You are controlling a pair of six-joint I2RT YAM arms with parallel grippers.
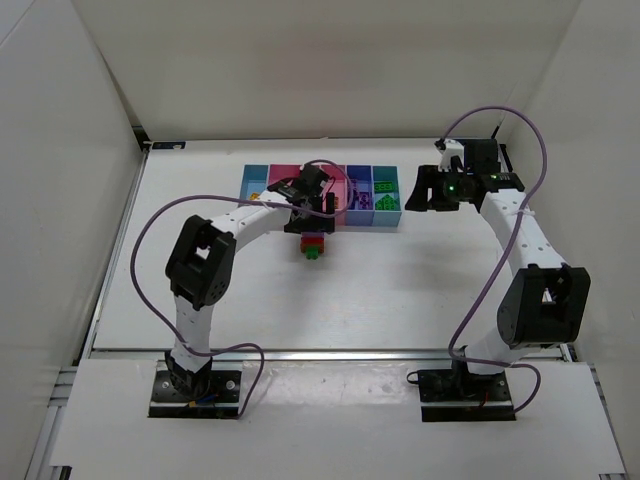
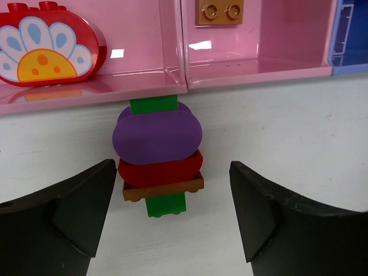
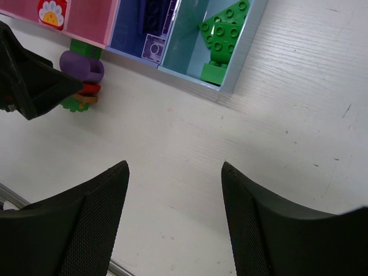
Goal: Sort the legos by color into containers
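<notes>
Left end effector [image 2: 172, 221]: the two matte black, wedge-shaped fingers [image 2: 69, 215] are spread wide and grip nothing. Just ahead of the gap, a stack of legos [image 2: 160, 158] lies on the white, faintly grained desk [image 2: 299, 126]. It consists of a rounded purple brick, a red brick, a thin brown plate and a green brick, all of glossy plastic. Its far end touches the front wall of the tray [image 2: 259, 69]. One glossy pink compartment holds an arched red flower-print brick [image 2: 49, 43]; the next holds a two-stud light brown plate [image 2: 220, 11].

Right end effector [image 3: 172, 224]: the mesh-textured fingers [image 3: 86, 230] are likewise parted and empty, over the desk near the tray's end. There, studded green bricks [image 3: 221, 37] lie in the light blue compartment and purple bricks [image 3: 150, 29] in the darker blue one.
</notes>
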